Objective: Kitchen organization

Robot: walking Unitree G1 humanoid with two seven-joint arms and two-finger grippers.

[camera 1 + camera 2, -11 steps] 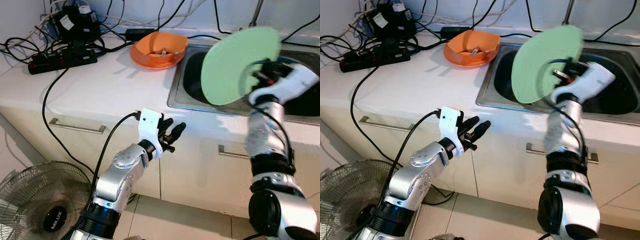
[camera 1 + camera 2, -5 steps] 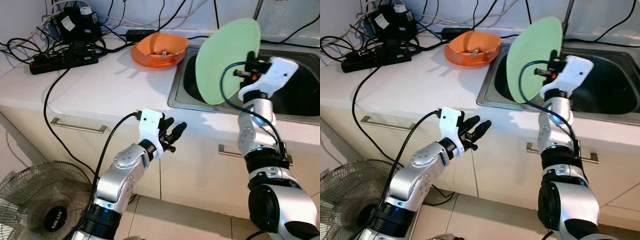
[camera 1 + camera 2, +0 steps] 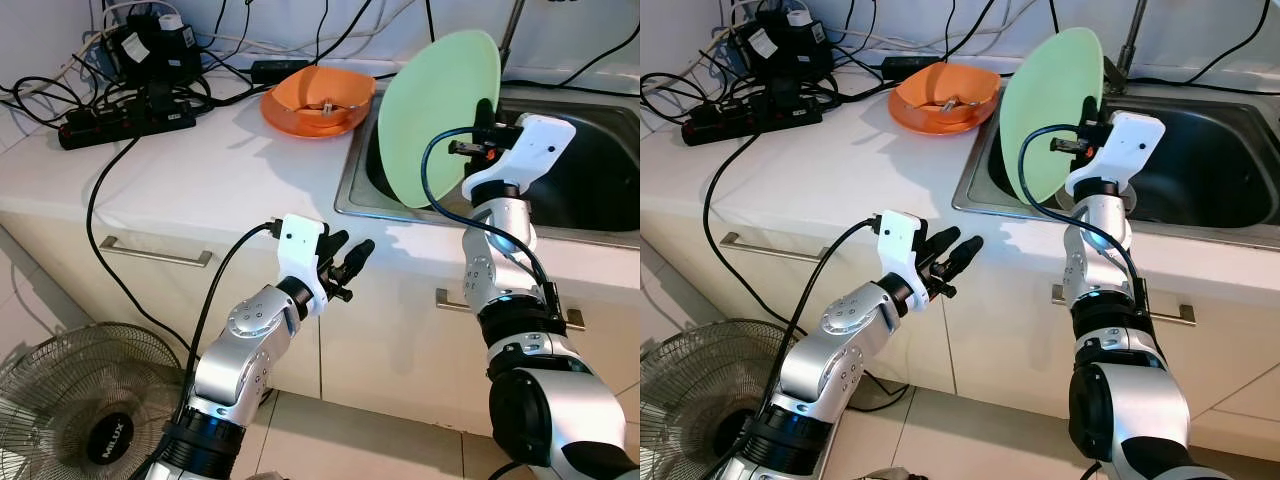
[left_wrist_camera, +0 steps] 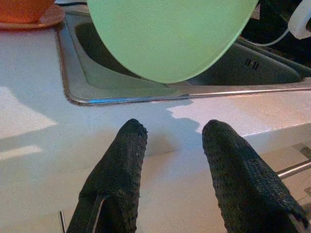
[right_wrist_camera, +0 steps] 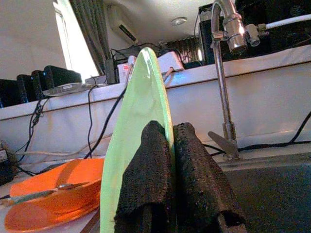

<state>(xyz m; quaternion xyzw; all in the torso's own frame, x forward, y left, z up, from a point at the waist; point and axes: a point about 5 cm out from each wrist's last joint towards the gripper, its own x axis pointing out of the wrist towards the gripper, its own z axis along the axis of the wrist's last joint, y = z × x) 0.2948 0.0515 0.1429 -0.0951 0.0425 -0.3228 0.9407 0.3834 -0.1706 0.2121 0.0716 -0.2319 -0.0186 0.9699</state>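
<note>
Right hand [image 5: 167, 160] swung green plate [image 3: 435, 115] over sink [image 3: 600, 200].

A round, pale green plate [image 3: 435, 115] is held on edge, nearly upright, above the left rim of the steel sink [image 3: 600, 195], its rim pinched in the right hand [image 5: 167, 165]. An orange bowl [image 3: 318, 100] rests on the desk [image 3: 200, 175] just left of the sink.
</note>
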